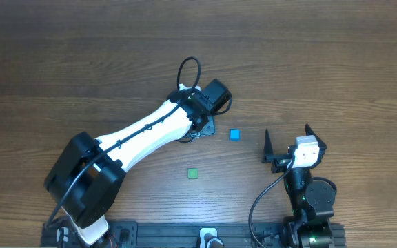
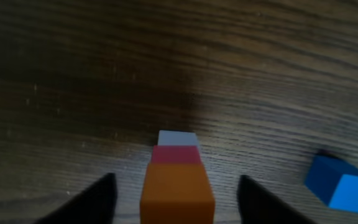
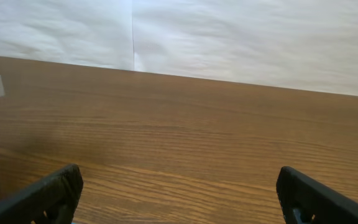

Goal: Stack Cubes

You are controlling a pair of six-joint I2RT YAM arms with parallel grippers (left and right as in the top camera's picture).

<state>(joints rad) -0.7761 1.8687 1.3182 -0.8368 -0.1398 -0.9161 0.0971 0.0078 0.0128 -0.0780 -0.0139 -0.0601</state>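
The left tool (image 2: 176, 186) is spread around the cube stack (image 2: 176, 155); lifting away crookedly, I think, could topple it.

Brown wood-grain table (image 1: 336, 55) spans the work area. White wall (image 3: 260, 43) stands behind its far edge, with a vertical seam.

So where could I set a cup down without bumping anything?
The wide table strip beyond the left gripper is bare, as is the stretch left of its arm. The middle is crowded: the cube stack under that gripper, the blue cube, the green cube, and the right gripper.
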